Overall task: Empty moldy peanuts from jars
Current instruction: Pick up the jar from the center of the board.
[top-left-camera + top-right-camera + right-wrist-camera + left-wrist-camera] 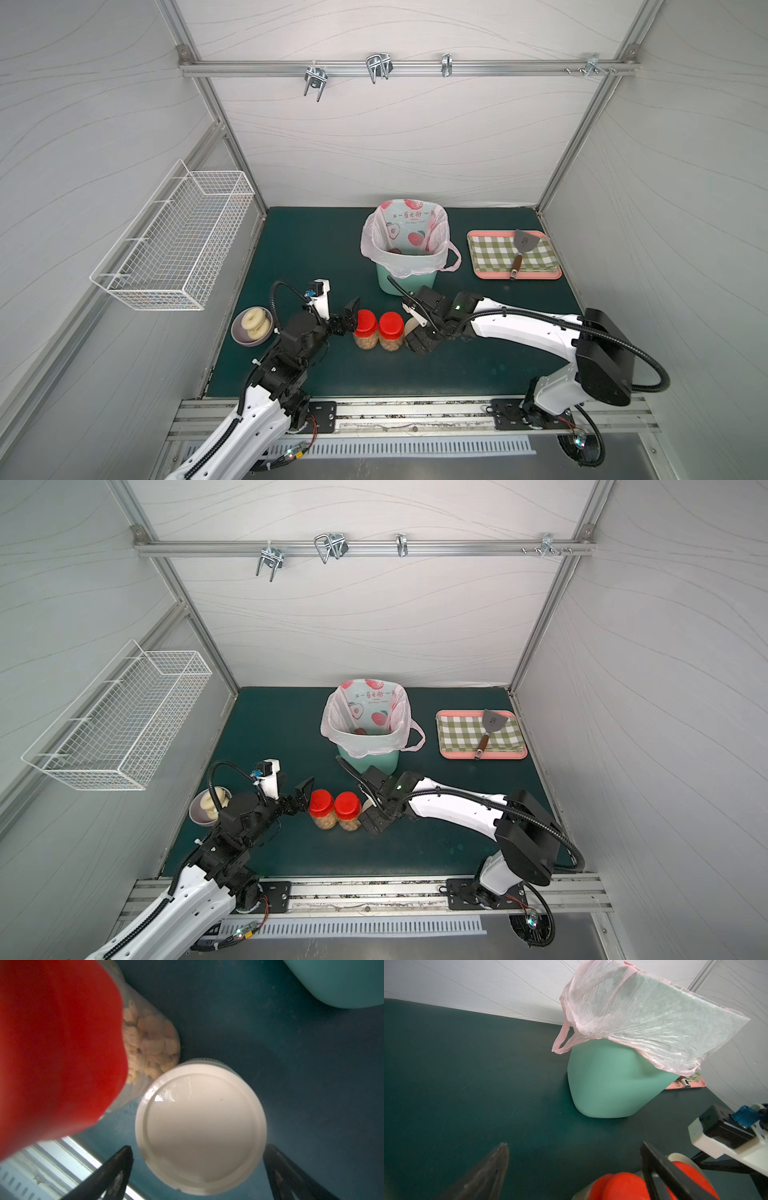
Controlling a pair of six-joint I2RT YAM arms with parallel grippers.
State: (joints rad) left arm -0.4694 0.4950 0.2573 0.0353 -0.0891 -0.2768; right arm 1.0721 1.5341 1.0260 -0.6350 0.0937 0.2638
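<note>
On the left wall hangs a white wire basket (174, 245). Below it, at the left edge of the dark green table mat (307, 249), sits a small grey-lilac bowl (242, 340) with pale ring-shaped donuts (254, 323) in it. Next comes the left gripper (350, 316), its black jaws spread wide and holding nothing. It sits just left of the first clear jar with a red screw lid (366, 323). In the left wrist view that lid shows low between the fingers (496, 1167), though I cannot tell whether either touches it. A second clear red-lidded jar (391, 325) stands upright right against the first, near the front middle of the mat. Both are closed, and the moldy peanuts (366, 343), a tan mass of small kernels, show through their clear walls. Just right of them is a shorter clear jar with a beige lid (201, 1126), mostly hidden in both top views by the right gripper (197, 1152). That gripper hangs above the jar with its jaws wide open, one finger to each side of the lid, gripping nothing. I cannot see what that jar holds. Behind the jars stands a mint-green plastic bin (409, 284) lined with a pink printed bag (405, 232). Farther right, by the wall, a pink tray (515, 275) carries a green-and-white checked cloth (492, 251) and a metal spatula with a wooden handle (524, 241).
</note>
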